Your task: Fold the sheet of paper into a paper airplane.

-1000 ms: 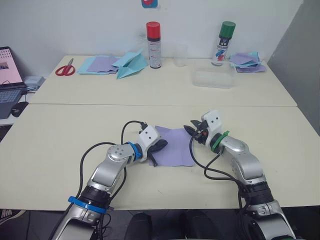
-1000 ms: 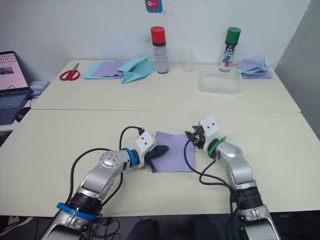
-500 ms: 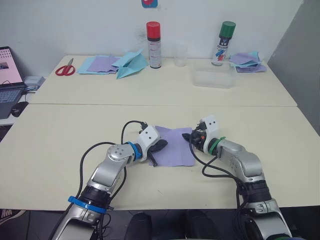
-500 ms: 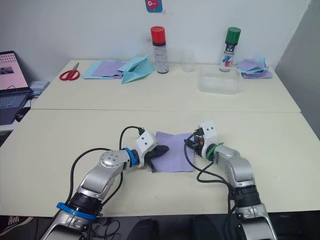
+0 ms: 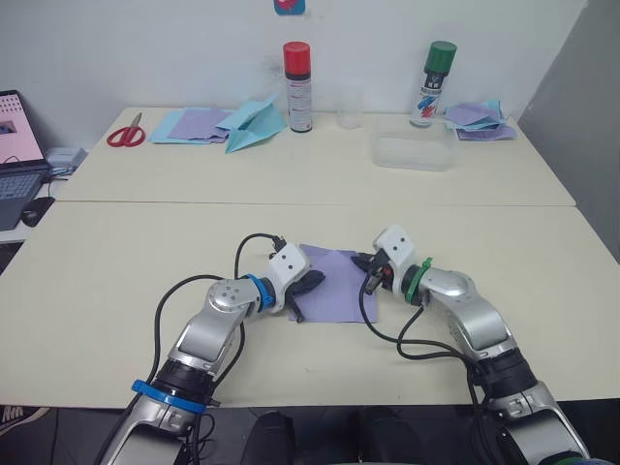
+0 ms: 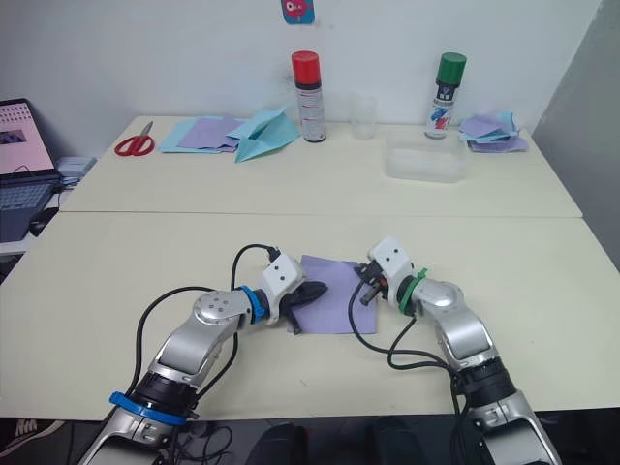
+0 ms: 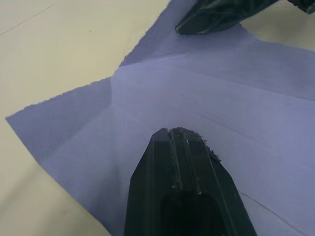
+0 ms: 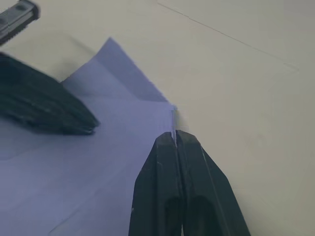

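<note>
Two cream tables (image 5: 145, 242) are standing edge to edge. On the near one, the sheet of paper (image 5: 334, 291) is lying flat between the left gripper (image 5: 312, 282) and the right gripper (image 5: 363, 262). Beyond the grippers, the far table (image 5: 320, 170) is carrying scissors (image 5: 126, 133), flat sheets (image 5: 194, 124), a light blue paper plane (image 5: 254, 124), a red-capped can (image 5: 297, 87), a clear cup (image 5: 350, 107), a clear tray (image 5: 415, 152), a green-capped can (image 5: 432, 83) and crumpled scraps (image 5: 475, 120)
</note>
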Controlling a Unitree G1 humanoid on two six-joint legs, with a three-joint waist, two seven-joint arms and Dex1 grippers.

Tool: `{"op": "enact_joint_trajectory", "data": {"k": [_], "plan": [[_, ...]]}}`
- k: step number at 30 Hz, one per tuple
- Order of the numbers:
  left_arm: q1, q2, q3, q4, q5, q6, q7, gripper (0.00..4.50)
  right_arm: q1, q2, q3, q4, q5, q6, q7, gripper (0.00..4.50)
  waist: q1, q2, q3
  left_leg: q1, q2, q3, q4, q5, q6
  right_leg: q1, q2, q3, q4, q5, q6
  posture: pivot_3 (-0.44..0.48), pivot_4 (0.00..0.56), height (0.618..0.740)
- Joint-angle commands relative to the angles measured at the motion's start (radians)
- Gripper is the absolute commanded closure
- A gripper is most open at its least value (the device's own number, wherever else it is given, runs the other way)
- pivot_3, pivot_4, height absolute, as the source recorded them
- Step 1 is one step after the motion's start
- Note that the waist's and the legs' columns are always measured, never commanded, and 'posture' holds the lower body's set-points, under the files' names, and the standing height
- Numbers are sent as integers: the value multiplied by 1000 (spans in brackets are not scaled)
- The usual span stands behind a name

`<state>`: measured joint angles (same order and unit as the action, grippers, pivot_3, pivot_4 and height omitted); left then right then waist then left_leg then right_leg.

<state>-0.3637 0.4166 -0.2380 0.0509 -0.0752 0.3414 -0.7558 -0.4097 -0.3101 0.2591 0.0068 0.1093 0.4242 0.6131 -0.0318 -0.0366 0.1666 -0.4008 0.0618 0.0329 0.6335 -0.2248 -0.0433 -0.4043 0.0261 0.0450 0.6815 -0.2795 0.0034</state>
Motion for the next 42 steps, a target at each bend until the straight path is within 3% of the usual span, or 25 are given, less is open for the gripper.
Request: {"op": "enact_joint_trajectory", "data": {"k": [1,12,20,36,42], "plan": [[6,8,-16,29,22,14,-2,4500,-5,-2,20,-31,-14,-33,25,4483,0,0,0,0,0,0,0,0,0,0,0,0,0,0,0,0,150,740],[-2,8,-10,42,33,7,12,4500,-55,-18,65,47,-110,-53,28,4483,0,0,0,1,0,0,0,0,0,0,0,0,1,0,0,0,150,740],[-5,18,-11,40,38,0,6,4500,-102,-94,147,72,-214,-229,107,4483,0,0,0,1,0,0,0,0,0,0,3,0,0,1,0,0,150,740],[-9,31,0,20,27,12,3,4500,-108,-91,203,174,-334,-321,134,4483,-1,0,0,1,2,0,0,0,0,0,5,1,1,1,-1,0,150,740],[-3,22,56,-11,-43,-2,-16,4500,-103,-46,167,191,-312,-279,126,4483,-4,0,0,2,3,0,0,0,0,0,6,1,1,1,-2,0,150,740]]}}
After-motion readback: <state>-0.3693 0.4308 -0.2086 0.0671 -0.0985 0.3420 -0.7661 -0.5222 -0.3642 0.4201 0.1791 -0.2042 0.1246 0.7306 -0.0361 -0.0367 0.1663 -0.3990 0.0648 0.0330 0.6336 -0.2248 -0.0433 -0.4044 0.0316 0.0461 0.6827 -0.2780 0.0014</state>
